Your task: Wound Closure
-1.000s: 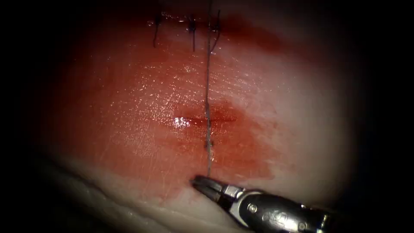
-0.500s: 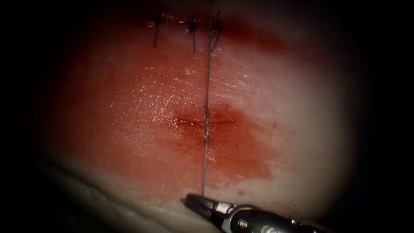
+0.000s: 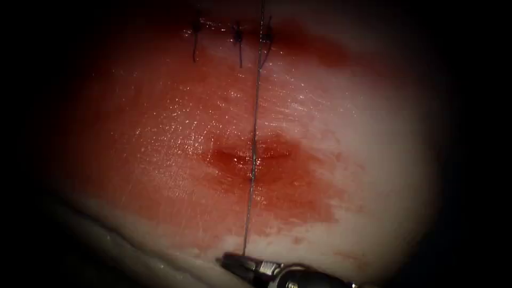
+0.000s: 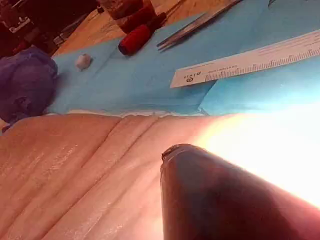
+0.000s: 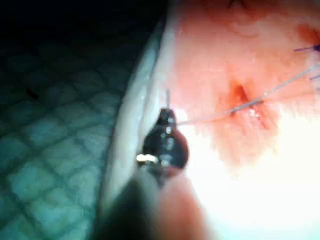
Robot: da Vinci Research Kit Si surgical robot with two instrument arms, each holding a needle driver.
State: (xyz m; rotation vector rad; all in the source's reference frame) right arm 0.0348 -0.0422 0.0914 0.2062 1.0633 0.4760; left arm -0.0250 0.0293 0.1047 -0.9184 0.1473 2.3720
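On the tissue [image 3: 160, 133] a short cut [image 3: 248, 154] lies in a patch of red fluid. A thin thread [image 3: 255, 106] runs straight and taut from the far edge, across the cut, down to the near edge. There my right tool [image 3: 237, 261] has its jaws shut on the thread's lower end. In the right wrist view the same tool [image 5: 166, 120] holds the thread [image 5: 270, 92], which leads off to the cut [image 5: 240, 92]. The left arm's dark shaft [image 4: 225, 200] hovers over the tissue [image 4: 75, 165].
Three tied stitches with short cut ends [image 3: 238, 34] sit in a row at the far edge. Beyond the tissue lie a blue drape [image 4: 125, 80], a white ruler [image 4: 250, 62], a red-handled instrument [image 4: 140, 35] and a purple glove [image 4: 25, 80].
My right tool has moved down toward the near edge with the thread in its jaws. The thread has drawn straighter and longer below the cut.
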